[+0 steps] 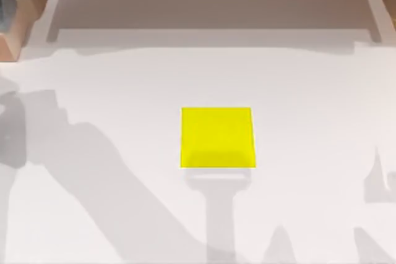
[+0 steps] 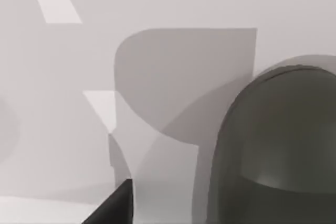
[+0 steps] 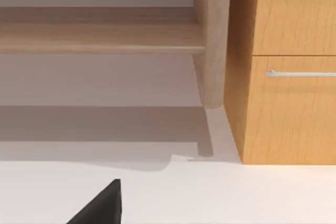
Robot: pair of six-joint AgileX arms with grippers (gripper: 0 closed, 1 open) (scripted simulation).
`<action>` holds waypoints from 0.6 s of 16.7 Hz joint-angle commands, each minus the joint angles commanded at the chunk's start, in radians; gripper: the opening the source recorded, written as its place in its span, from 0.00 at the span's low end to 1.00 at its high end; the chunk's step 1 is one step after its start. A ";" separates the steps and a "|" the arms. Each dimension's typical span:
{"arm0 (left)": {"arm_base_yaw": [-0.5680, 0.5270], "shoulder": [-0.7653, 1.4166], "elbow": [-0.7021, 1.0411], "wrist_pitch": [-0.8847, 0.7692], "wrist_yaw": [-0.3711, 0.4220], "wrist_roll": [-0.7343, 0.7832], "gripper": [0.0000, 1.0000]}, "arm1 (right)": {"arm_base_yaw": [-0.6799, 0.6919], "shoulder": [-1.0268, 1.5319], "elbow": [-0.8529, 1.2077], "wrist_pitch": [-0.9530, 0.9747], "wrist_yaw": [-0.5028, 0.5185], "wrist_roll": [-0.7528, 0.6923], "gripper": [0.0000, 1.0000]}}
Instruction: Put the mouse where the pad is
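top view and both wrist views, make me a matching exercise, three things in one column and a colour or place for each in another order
Things:
1. pad
2. mouse
3. drawer handle

Descriptions:
A. silver bar across a wooden front, in the right wrist view
B. dark grey and rounded, close up in the left wrist view
C. bright yellow, flat at the middle of the white table

Pairs: 1-C, 2-B, 3-A

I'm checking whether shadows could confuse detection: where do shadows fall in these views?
Top view: grey arm-shaped shadows cross the white table, one darkening the pad at its near edge. Left wrist view: overlapping soft shadows beside the mouse. Right wrist view: a shadow band under the wooden shelf.
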 joint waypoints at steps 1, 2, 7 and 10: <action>0.000 0.000 0.000 0.000 0.000 0.000 0.55 | 0.000 0.000 0.000 0.000 0.000 0.000 1.00; 0.000 0.000 0.000 0.000 0.000 0.000 0.47 | 0.000 0.000 0.000 0.000 0.000 0.000 1.00; 0.000 0.000 0.000 0.000 0.000 0.000 0.10 | 0.000 0.000 0.000 0.000 0.000 0.000 1.00; 0.000 0.000 0.000 0.000 0.000 0.000 0.00 | 0.000 0.000 0.000 0.000 0.000 0.000 1.00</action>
